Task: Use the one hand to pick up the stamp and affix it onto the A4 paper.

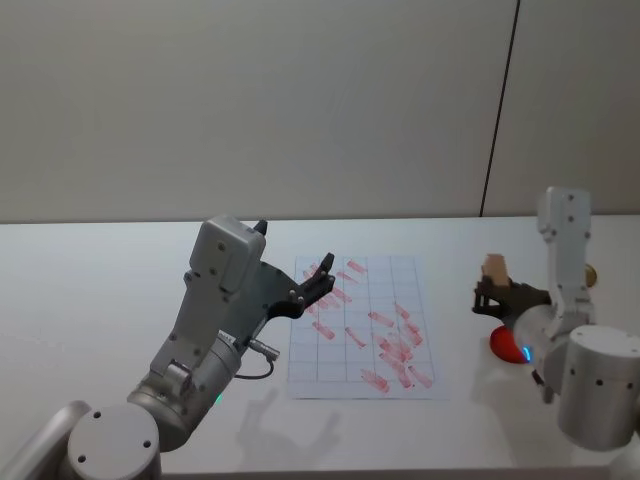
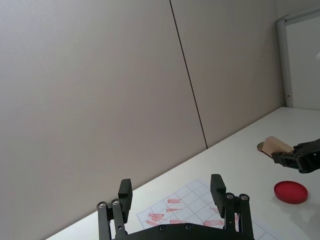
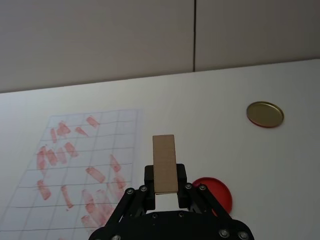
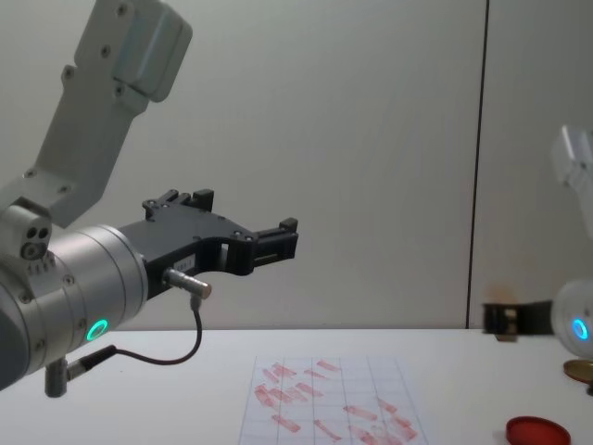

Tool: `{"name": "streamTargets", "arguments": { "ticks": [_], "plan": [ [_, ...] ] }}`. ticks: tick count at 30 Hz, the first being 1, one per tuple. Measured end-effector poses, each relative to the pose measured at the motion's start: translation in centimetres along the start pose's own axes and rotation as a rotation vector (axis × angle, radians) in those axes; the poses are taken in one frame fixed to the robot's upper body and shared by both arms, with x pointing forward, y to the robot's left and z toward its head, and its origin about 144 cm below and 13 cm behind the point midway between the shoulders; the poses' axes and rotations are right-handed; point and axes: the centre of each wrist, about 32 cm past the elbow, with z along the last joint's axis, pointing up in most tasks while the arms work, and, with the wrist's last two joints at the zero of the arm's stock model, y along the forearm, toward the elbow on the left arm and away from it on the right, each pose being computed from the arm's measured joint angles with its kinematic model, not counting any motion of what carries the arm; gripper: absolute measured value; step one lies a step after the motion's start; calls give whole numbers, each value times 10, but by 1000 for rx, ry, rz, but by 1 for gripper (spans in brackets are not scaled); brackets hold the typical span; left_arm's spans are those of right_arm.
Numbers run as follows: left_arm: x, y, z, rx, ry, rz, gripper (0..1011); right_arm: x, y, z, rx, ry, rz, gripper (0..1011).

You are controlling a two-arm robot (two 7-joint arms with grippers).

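Already the right gripper clamps the stamp near its base; light, rigid wood, the A4 paper at its nine o'clock. Left gripper hangs open.

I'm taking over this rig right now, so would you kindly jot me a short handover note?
Right gripper: shut on the small tan wooden stamp, held above the table, over the flat round red disc.
Left gripper: open, empty, raised over the white gridded A4 paper with its many red marks.
Done: stamp picked up.
Left: lower it onto the red disc and let go.
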Motion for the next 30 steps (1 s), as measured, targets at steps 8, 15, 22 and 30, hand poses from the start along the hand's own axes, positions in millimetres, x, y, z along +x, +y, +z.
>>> {"name": "streamTargets", "arguments": {
  "ticks": [8,15,22,30],
  "plan": [
    [0,0,0,0,0,0,993,16,16,-6,-58,12,-62,219],
    [0,0,0,0,0,0,993,26,34,-12,-113,18,-99,220],
    [0,0,0,0,0,0,993,32,47,-20,-160,18,-114,220],
    [0,0,0,0,0,0,993,34,56,-27,-195,15,-111,219]
  ]
}}
